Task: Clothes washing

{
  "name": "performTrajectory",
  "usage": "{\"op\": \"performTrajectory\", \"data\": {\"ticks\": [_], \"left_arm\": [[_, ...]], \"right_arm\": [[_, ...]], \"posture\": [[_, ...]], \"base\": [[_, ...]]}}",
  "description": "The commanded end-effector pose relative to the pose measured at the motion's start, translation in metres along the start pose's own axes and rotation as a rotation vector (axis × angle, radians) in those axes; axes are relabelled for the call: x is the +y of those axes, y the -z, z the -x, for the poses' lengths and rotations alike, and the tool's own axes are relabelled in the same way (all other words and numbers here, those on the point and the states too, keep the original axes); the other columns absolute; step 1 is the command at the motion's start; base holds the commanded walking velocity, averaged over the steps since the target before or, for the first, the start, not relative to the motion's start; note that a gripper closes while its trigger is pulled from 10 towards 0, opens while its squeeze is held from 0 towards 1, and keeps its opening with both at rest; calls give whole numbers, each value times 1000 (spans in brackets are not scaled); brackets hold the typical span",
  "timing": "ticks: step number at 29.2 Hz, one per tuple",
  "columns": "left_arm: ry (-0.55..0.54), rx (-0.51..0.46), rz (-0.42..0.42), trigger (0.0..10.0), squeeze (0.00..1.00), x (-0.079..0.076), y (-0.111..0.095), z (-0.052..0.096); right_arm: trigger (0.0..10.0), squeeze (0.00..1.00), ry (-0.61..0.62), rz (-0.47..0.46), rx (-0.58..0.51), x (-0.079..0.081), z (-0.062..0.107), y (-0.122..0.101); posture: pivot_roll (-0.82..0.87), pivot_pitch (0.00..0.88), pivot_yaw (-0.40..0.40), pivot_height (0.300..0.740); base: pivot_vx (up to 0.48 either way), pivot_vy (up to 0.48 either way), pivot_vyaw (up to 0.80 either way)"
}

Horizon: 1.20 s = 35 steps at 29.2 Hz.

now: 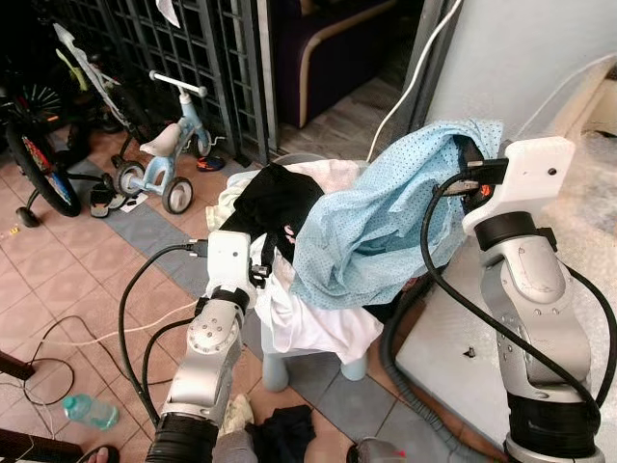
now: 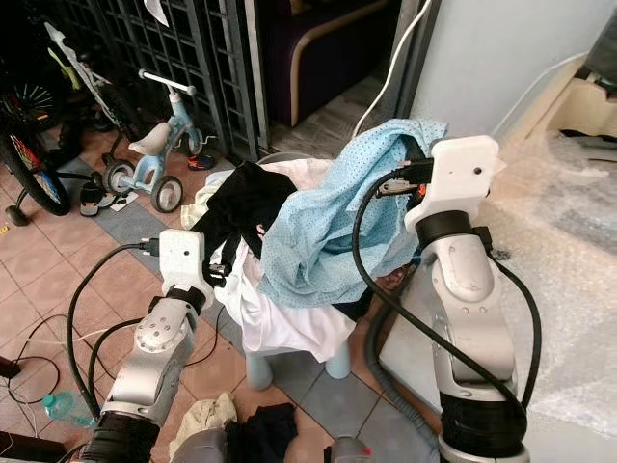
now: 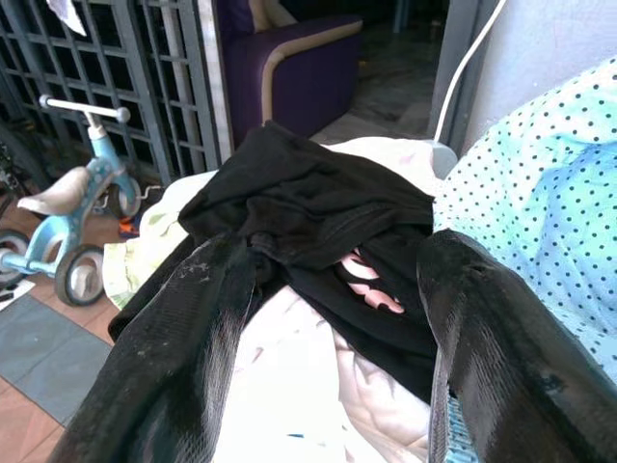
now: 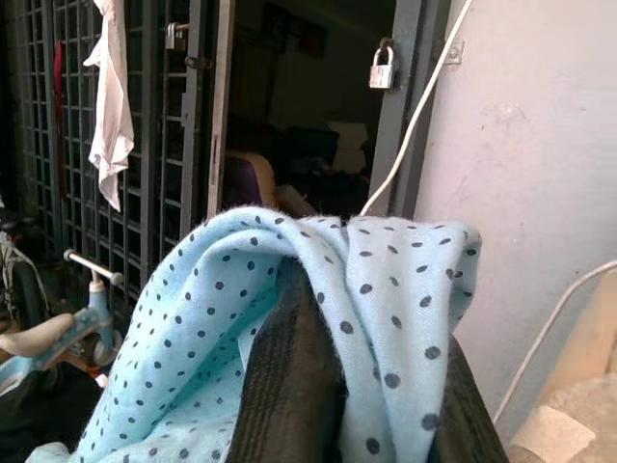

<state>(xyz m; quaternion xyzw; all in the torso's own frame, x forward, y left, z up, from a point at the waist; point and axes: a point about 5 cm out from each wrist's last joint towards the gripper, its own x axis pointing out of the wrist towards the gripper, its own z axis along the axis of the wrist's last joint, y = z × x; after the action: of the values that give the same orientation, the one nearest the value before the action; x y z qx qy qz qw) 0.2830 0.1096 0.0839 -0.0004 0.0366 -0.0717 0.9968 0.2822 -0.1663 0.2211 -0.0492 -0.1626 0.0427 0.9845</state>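
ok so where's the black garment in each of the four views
Left eye view: black garment on top of the laundry pile, left of the blue dotted cloth.
Right eye view: upper left of the pile, above the left hand.
Left wrist view: centre, between and beyond the open fingers.
Right wrist view: cannot make it out; the right hand grips the dotted cloth.
Shared landmark: the blue tricycle.

Silver arms (image 1: 528, 289), white wrists, looping black cables (image 1: 439, 270).
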Motion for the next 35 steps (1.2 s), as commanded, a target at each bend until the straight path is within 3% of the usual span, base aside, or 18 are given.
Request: {"op": "performTrajectory", "data": {"ticks": [1,13,35], "left_arm": [[-3,-6,3,10000,0,1,-3,0],[-11,-5,4,10000,0,2,-3,1],[-13,-18,50,10000,0,6,-5,4]], "right_arm": [[10000,0,6,6,-18,1,-1,-6],[10000,0,-11,-1,-16,5,-3,-5],[10000,0,-22,9,-19,6,-7,-7]], "posture": [[-85,0,51,740],[-86,6,49,740],[-87,16,35,740]], "base": [[0,0,-800],[0,0,-779],[0,0,0]]}}
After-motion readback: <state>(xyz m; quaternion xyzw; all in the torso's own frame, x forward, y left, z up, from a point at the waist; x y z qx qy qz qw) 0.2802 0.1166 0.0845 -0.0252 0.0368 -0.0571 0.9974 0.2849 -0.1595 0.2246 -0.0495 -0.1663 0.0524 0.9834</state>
